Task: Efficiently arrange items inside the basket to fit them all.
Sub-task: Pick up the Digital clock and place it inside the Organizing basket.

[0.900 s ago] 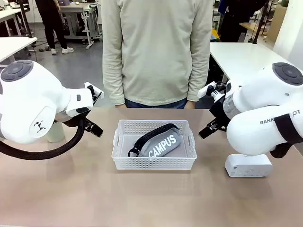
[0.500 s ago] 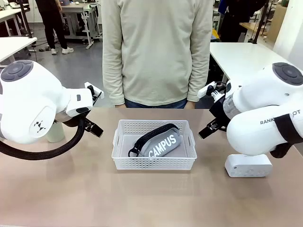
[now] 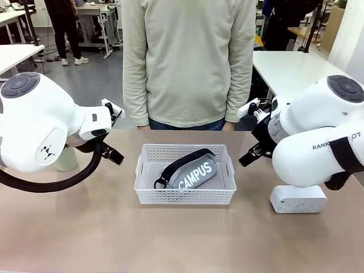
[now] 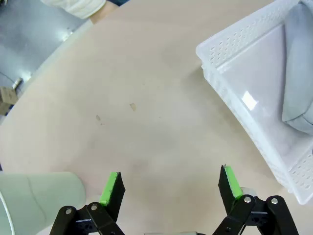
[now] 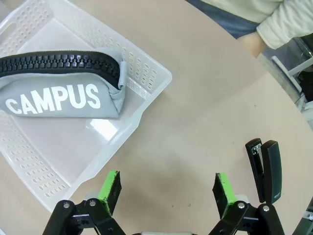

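Note:
The white lattice basket (image 3: pixel 185 195) sits mid-table with the grey "CAMPUS" pouch (image 3: pixel 190 172) lying diagonally inside it. A white rounded box device (image 3: pixel 298 199) rests on the table to the right, partly under my right arm. The pale green cup (image 3: pixel 67 159) stands at the left behind my left arm, and its side shows in the left wrist view (image 4: pixel 39 198). A small black stapler (image 5: pixel 266 169) lies on the table beside my right gripper (image 5: pixel 166 176), which hangs open over bare table next to the basket's corner (image 5: pixel 146 63). My left gripper (image 4: pixel 170 172) is open above the table, left of the basket's wall (image 4: pixel 234 93).
A person in a pale sweater (image 3: pixel 187 62) stands at the far edge, one hand (image 5: pixel 252 44) near the table's rim. Bare tabletop (image 3: pixel 182 239) stretches in front of the basket. Other tables stand farther back.

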